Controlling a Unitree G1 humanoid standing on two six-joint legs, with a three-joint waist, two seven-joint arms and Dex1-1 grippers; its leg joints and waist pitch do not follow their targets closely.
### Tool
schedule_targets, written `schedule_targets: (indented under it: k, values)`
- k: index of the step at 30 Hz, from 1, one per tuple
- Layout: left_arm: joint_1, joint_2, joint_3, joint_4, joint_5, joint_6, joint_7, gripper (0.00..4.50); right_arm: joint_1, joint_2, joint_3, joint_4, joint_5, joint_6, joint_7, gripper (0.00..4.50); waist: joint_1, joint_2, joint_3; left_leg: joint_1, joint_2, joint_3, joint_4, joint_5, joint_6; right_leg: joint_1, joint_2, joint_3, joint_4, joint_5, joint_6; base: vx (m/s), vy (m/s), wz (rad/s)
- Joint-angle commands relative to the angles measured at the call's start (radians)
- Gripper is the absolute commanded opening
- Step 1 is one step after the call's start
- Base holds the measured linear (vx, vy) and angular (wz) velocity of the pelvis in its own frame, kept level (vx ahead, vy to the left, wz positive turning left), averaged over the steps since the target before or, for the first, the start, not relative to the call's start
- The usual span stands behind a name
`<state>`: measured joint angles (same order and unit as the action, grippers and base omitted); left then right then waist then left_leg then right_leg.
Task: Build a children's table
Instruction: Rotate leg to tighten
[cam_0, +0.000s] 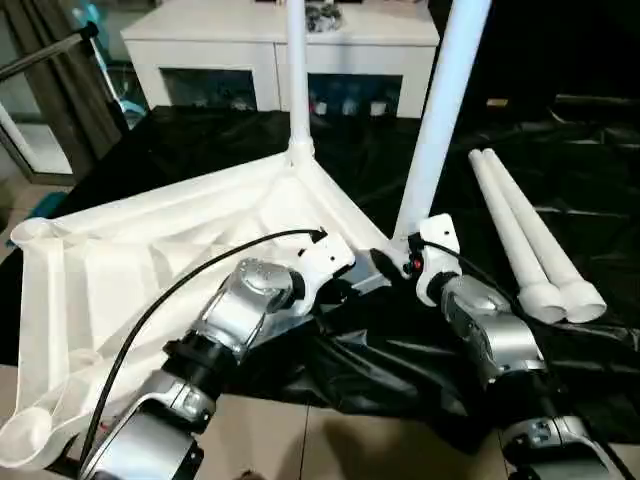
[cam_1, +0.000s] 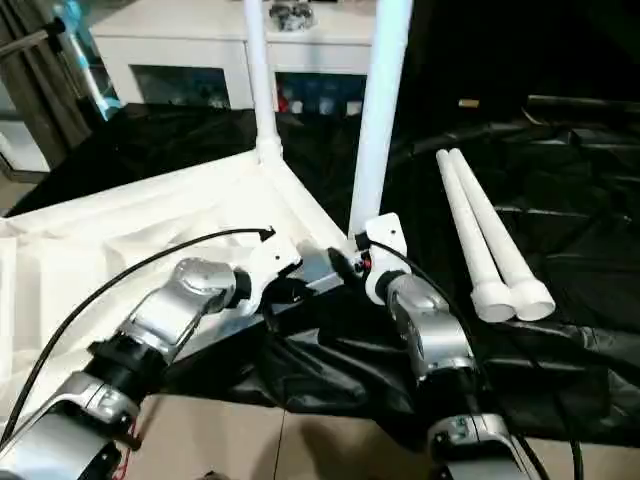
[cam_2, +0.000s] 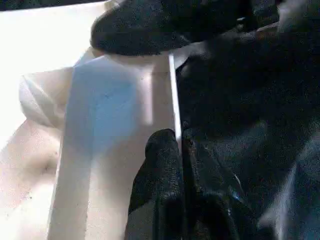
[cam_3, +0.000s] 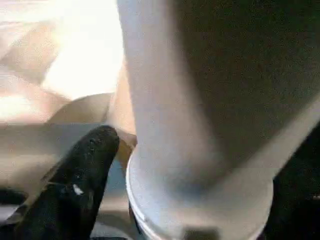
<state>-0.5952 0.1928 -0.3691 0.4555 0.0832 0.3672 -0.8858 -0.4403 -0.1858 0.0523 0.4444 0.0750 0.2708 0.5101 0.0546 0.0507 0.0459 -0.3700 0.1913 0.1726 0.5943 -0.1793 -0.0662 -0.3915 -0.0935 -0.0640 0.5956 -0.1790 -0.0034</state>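
Tabletop (cam_0: 130, 270) lies underside-up on black sheeting; at its right-hand corner, left pincer (cam_2: 172, 165) is clenched on the rim while right pincer (cam_0: 385, 262), fingers apart, flanks a standing leg (cam_0: 432, 130). Seating it likely needs a straight downward push. Both forearms angle inward. Two spare legs (cam_0: 530, 240) wait at two o'clock.

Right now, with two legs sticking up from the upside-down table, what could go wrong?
1. The near leg leans instead of standing straight like the far leg; it may not be fully in its corner and could tip over.
2. The right end effector stands right at that leg's base and could knock it.
3. The two spare legs lie loose on the crinkly black sheet and might roll.
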Motion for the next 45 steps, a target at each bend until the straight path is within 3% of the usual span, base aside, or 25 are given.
schedule_targets:
  k: [1,5,8,15,21,25,28,34,39,40,42,45]
  values:
    - [0.018,0.011,-0.061,-0.070,-0.041,-0.071,-0.133,0.00,0.032,-0.039,0.104,-0.068,0.036,0.001,0.188,3.93,0.003,-0.006,-0.070,0.004,0.028,-0.008,-0.074,-0.204,0.054,0.048,-0.045,0.035,-0.060,-0.093,-0.224,0.050,-0.006,0.01]
    - [0.036,0.042,-0.063,-0.091,-0.053,-0.099,-0.185,0.00,0.057,-0.102,0.126,-0.122,0.055,0.002,0.295,3.93,0.009,-0.007,-0.074,-0.001,0.029,-0.006,-0.064,-0.115,0.108,0.051,-0.044,0.034,-0.043,0.046,-0.269,0.013,-0.002,0.00]
    - [0.055,0.071,-0.066,-0.125,-0.075,-0.106,-0.237,0.00,0.085,-0.162,0.140,-0.174,0.074,0.010,0.398,3.93,0.012,-0.007,-0.071,-0.001,0.032,-0.004,-0.065,-0.133,0.114,0.049,-0.044,0.033,-0.045,0.011,-0.279,0.000,0.000,0.00]
    - [0.085,0.148,-0.074,-0.172,-0.103,-0.104,-0.361,0.00,0.130,-0.260,0.166,-0.281,0.136,0.065,0.570,3.77,0.014,-0.007,-0.061,0.007,0.036,-0.004,-0.076,-0.241,0.069,0.043,-0.045,0.036,-0.063,-0.175,-0.247,0.000,0.000,0.00]
    - [0.093,0.177,-0.071,-0.194,-0.111,-0.098,-0.403,0.00,0.151,-0.268,0.178,-0.312,0.145,0.086,0.601,3.09,0.018,-0.009,-0.062,0.007,0.036,-0.005,-0.077,-0.236,0.055,0.040,-0.047,0.038,-0.063,-0.197,-0.233,0.000,0.000,0.00]
    - [0.092,0.181,-0.068,-0.190,-0.108,-0.098,-0.399,0.00,0.157,-0.263,0.184,-0.323,0.149,0.096,0.599,2.94,0.021,-0.008,-0.063,0.006,0.035,-0.005,-0.076,-0.218,0.056,0.041,-0.045,0.037,-0.059,-0.169,-0.236,0.000,0.000,0.00]
    - [0.080,0.143,-0.049,-0.160,-0.092,-0.084,-0.322,0.00,0.154,-0.219,0.170,-0.293,0.129,0.093,0.518,2.79,0.020,-0.008,-0.063,0.004,0.034,-0.004,-0.074,-0.209,0.055,0.040,-0.046,0.038,-0.058,-0.159,-0.238,0.000,0.000,0.00]
    - [0.008,0.011,0.008,-0.020,-0.030,-0.041,-0.045,0.00,0.089,-0.060,0.107,-0.117,0.043,0.127,0.194,2.74,0.002,-0.010,-0.054,0.013,0.024,-0.008,-0.082,-0.304,-0.002,0.034,-0.047,0.035,-0.080,-0.365,-0.184,0.000,0.000,0.00]
    - [-0.055,-0.120,0.052,0.073,-0.013,0.016,0.157,0.00,0.028,0.089,0.058,0.006,0.008,0.144,-0.078,2.74,-0.001,-0.011,-0.050,0.018,0.020,-0.009,-0.084,-0.341,-0.005,0.027,-0.046,0.033,-0.095,-0.446,-0.147,0.000,0.000,0.00]
    - [-0.059,-0.129,0.050,0.078,-0.009,0.016,0.160,0.00,0.023,0.102,0.062,0.015,0.002,0.135,-0.092,2.74,-0.001,-0.009,-0.051,0.017,0.020,-0.013,-0.086,-0.347,-0.007,0.030,-0.048,0.031,-0.098,-0.468,-0.133,0.000,0.000,0.00]
    - [-0.061,-0.135,0.046,0.082,-0.007,0.005,0.147,0.00,0.020,0.117,0.062,0.022,-0.004,0.124,-0.096,3.29,-0.002,-0.009,-0.050,0.019,0.021,-0.012,-0.087,-0.357,-0.004,0.025,-0.048,0.032,-0.103,-0.478,-0.123,0.000,0.000,0.00]
    - [-0.053,-0.125,0.028,0.062,-0.012,-0.021,0.091,0.00,0.016,0.123,0.060,0.019,-0.006,0.115,-0.081,3.51,-0.002,-0.006,-0.053,0.013,0.024,-0.015,-0.092,-0.355,0.001,0.031,-0.046,0.032,-0.097,-0.414,-0.131,0.000,0.000,0.00]
